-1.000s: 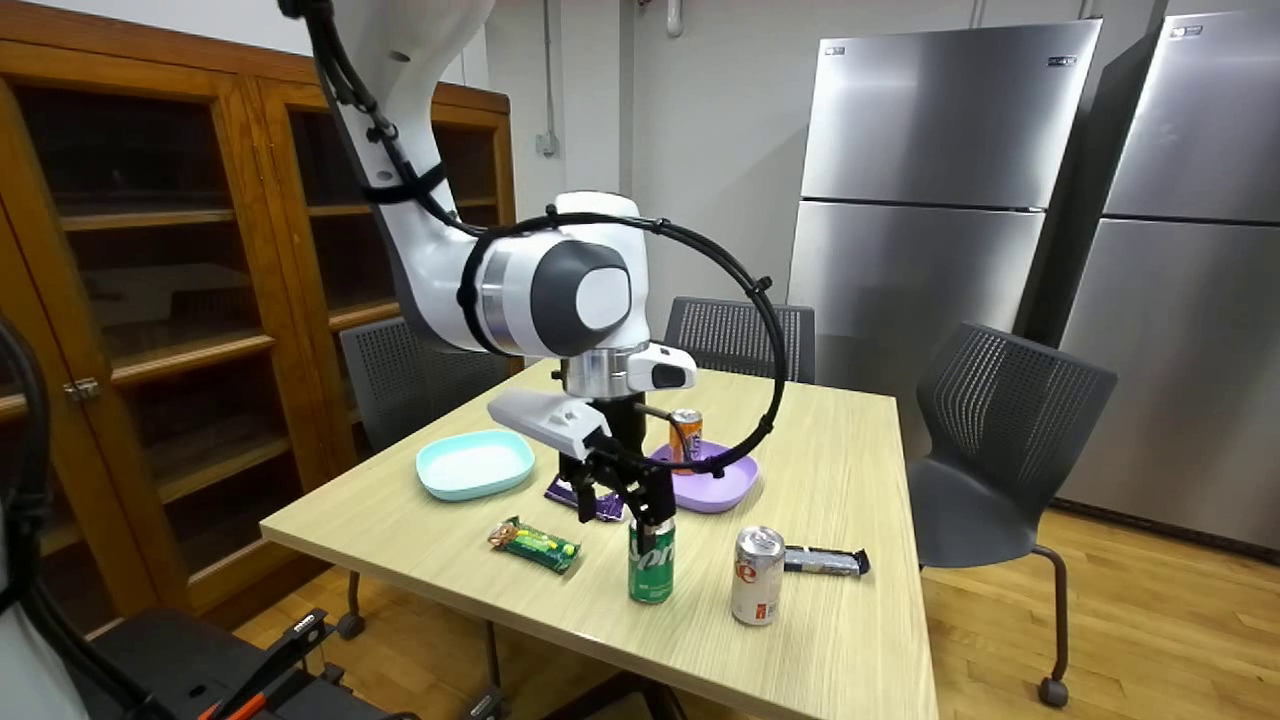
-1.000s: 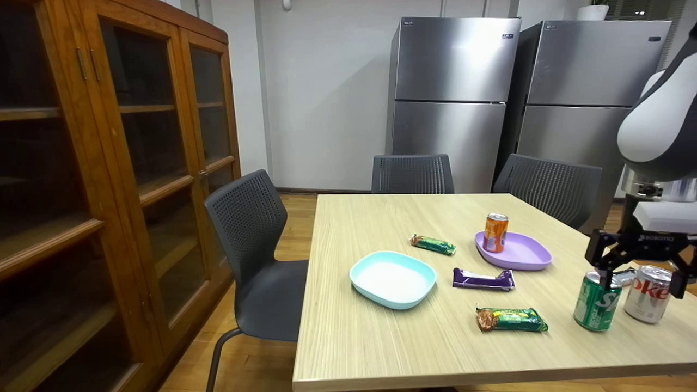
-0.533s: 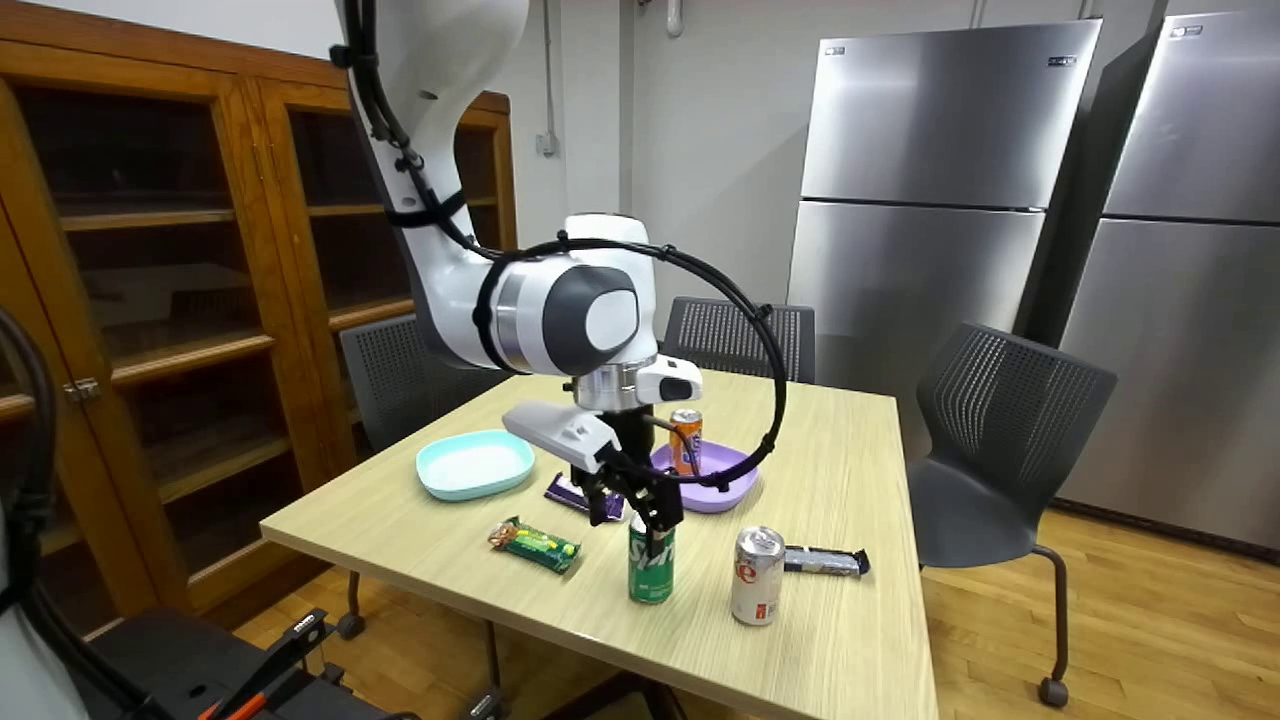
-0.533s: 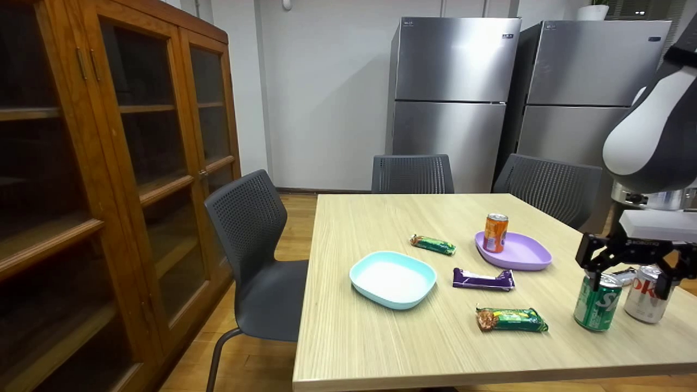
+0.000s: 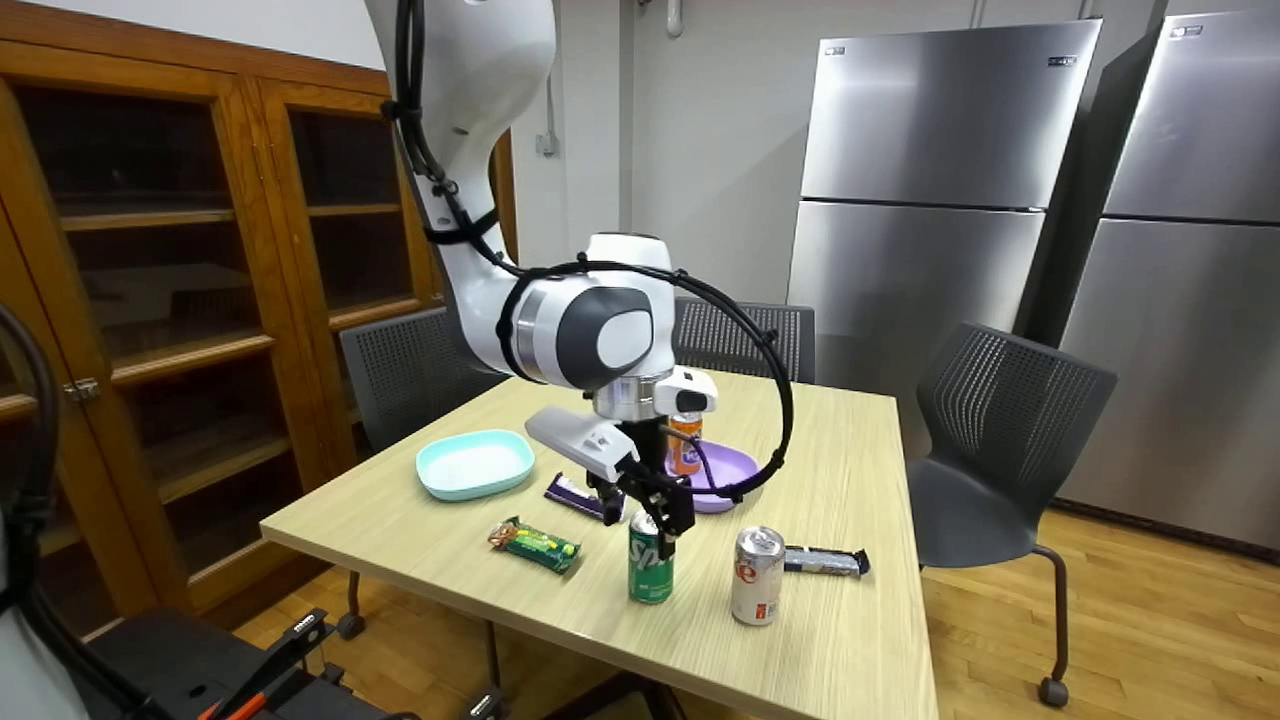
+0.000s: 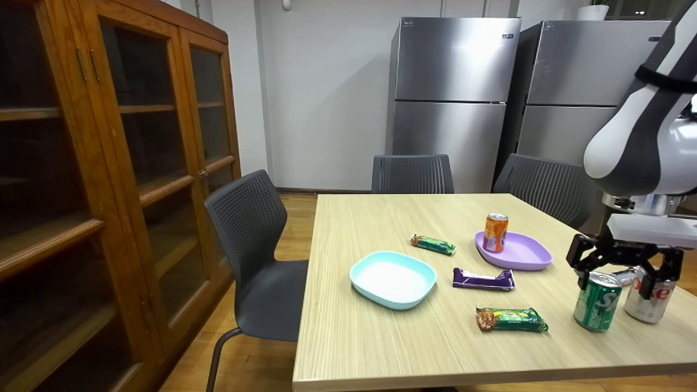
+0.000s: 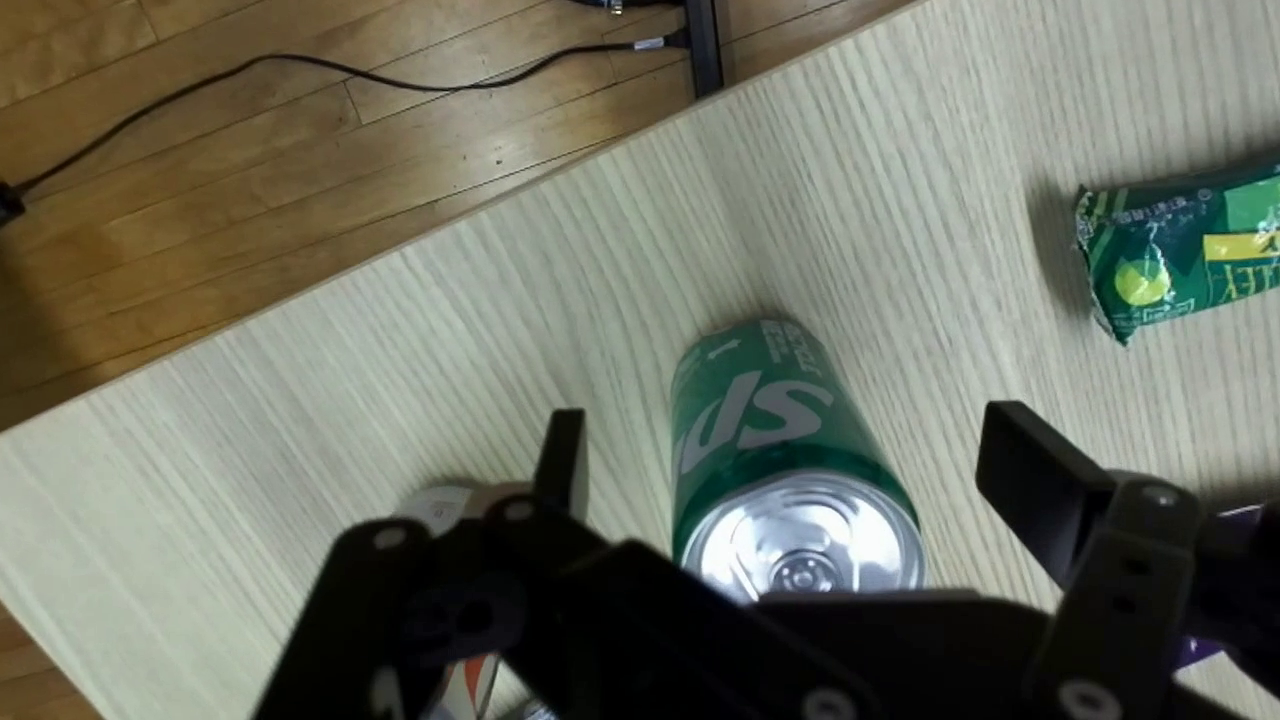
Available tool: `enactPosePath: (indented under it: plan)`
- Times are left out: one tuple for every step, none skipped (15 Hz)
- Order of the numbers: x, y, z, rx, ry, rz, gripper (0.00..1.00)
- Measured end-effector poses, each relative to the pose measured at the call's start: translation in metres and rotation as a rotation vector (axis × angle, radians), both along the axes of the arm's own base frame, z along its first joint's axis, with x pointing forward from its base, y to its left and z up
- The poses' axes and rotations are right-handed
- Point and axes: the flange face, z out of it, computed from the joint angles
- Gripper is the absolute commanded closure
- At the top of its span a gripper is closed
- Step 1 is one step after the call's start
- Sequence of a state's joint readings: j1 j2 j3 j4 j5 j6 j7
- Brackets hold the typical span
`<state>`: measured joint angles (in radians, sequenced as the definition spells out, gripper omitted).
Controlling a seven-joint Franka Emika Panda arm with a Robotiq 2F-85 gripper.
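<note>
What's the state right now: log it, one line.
gripper: open | nearest: green Sprite can, upright, ungripped | beside it: silver can

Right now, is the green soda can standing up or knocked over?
Standing up. Both exterior views show the green can bottom-down on the table, with its silver lid on top.

One can is green and white, the end effector black.
</note>
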<state>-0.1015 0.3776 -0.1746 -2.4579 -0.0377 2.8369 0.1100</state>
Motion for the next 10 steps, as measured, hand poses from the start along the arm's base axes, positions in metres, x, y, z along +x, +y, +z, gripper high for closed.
enactPosePath:
  plan:
    - [0.004,-0.001,-0.002,0.004,-0.003,-0.002,0.00]
    - [0.007,-0.002,-0.004,0.007,-0.005,-0.004,0.00]
    - [0.010,-0.004,-0.005,0.009,-0.008,-0.006,0.00]
    - [0.014,-0.006,-0.007,0.012,-0.011,-0.008,0.00]
    - [0.017,-0.007,-0.009,0.014,-0.012,-0.008,0.25]
    - [0.020,-0.008,-0.010,0.015,-0.014,-0.006,0.28]
    - [0.022,-0.009,-0.012,0.016,-0.015,-0.002,0.34]
    - [0.024,-0.010,-0.013,0.016,-0.015,0.002,0.44]
    - [0.026,-0.011,-0.015,0.016,-0.015,0.004,0.51]
    - [0.027,-0.012,-0.015,0.015,-0.015,0.005,0.58]
